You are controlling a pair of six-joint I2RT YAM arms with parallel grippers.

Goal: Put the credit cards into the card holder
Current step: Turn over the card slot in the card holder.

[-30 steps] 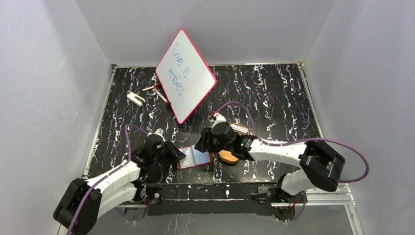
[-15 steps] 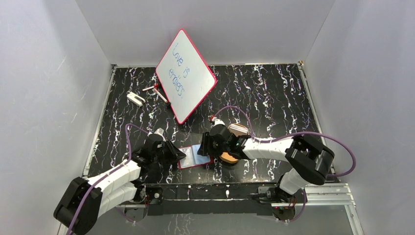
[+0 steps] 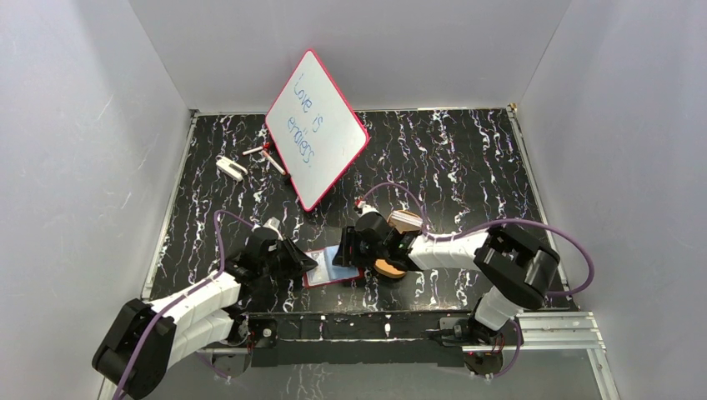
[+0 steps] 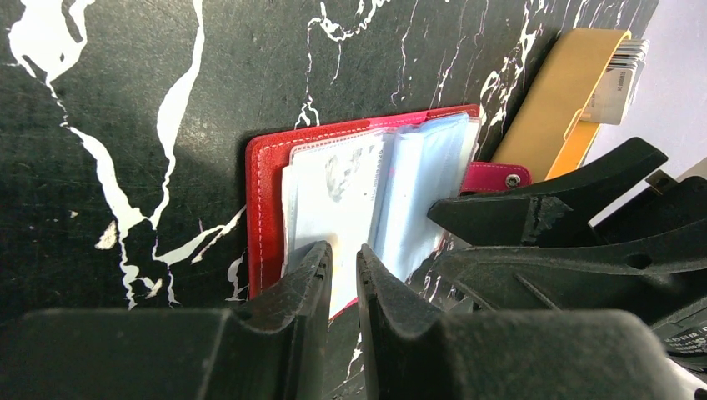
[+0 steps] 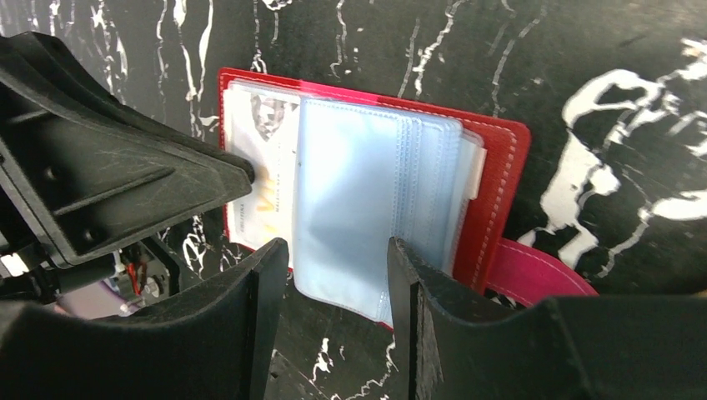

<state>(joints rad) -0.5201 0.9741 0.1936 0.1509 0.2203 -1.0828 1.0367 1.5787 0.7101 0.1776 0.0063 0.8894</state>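
card holder (image 3: 332, 268) lies between low left hand (image 4: 343, 260) and right hand (image 5: 338, 254).

**A:** What stands at the back?
**B:** 1 red-framed whiteboard (image 3: 317, 125), tilted, reading "Love is endless", on a black marbled table (image 3: 467, 158).
**A:** And beside it?
**B:** Red-and-white pieces (image 3: 265, 155) at its foot, and 1 white object (image 3: 230, 167) further left. 1 orange-tan tray (image 3: 388, 267) lies near the front.

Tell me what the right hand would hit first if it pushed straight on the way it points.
Most likely the clear sleeves of the open card holder. They lie straight ahead in the gap between the right hand fingers. Depth is hard to judge from the wrist view, so how near they are is unclear.
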